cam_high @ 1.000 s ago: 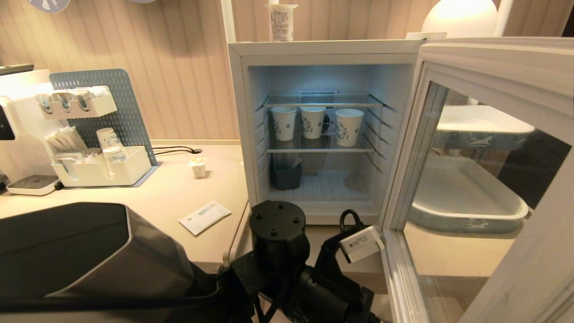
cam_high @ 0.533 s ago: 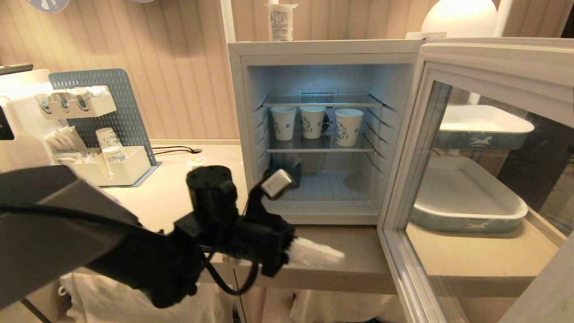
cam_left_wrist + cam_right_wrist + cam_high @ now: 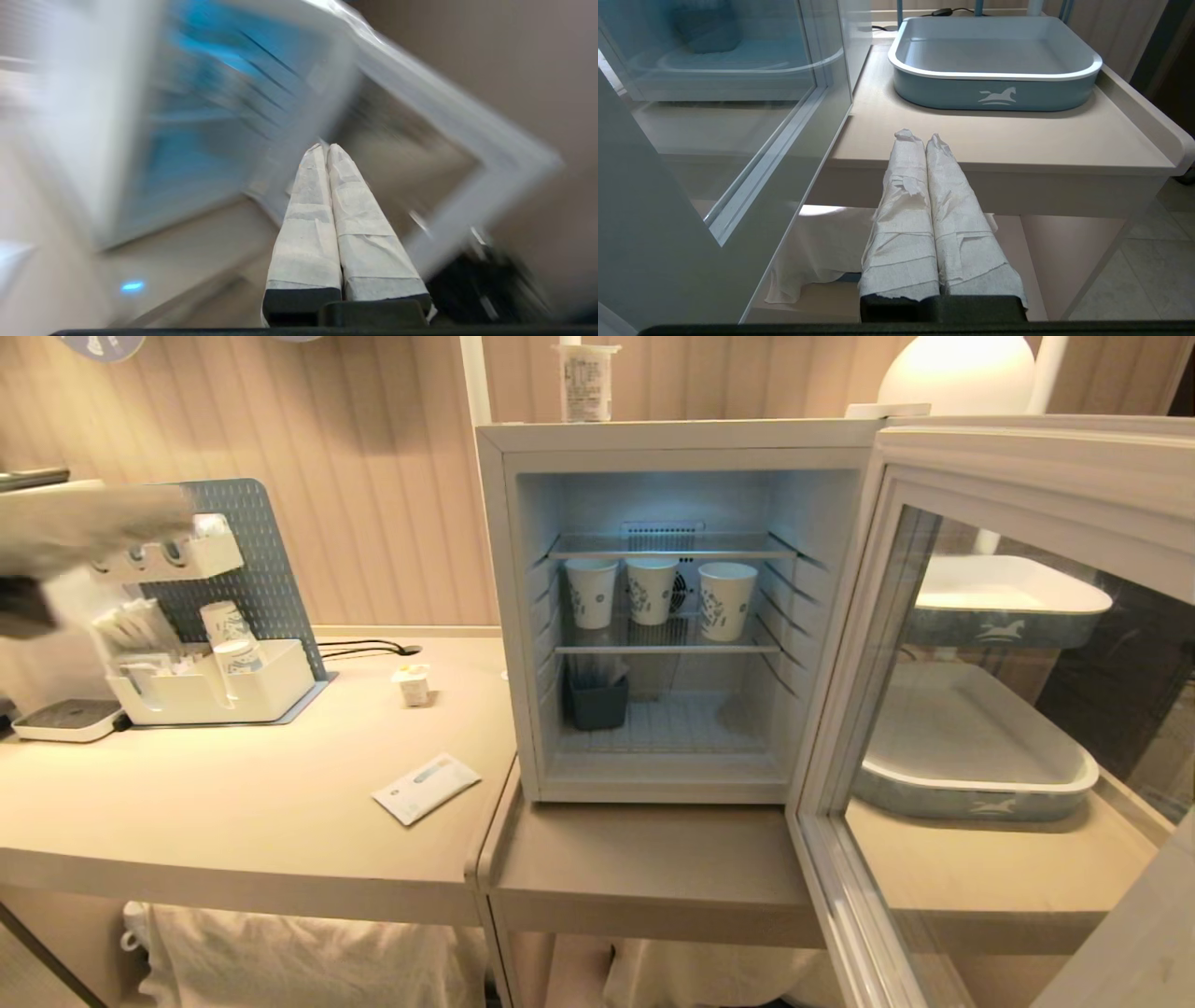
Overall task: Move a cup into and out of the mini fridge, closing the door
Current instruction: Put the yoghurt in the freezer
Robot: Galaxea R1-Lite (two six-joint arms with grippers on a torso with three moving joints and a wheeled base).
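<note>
Left claw (image 3: 325,149) shut, empty, far left; cup (image 3: 412,685) on counter awaited pickup for open fridge (image 3: 523,616); jaws needed opening.

White mini fridge (image 3: 495,616); white cup (image 3: 412,686), yellow lid; blue-patterned paper cups (image 3: 651,589); grey-blue tray (image 3: 994,88).

Beige ribbed wall panelling (image 3: 373,476) running behind, pale beige worktop (image 3: 233,784) spanning left, lower side table (image 3: 1017,140) sitting right, white cloth (image 3: 280,952) hanging beneath, tiled floor (image 3: 1148,261) showing
</note>
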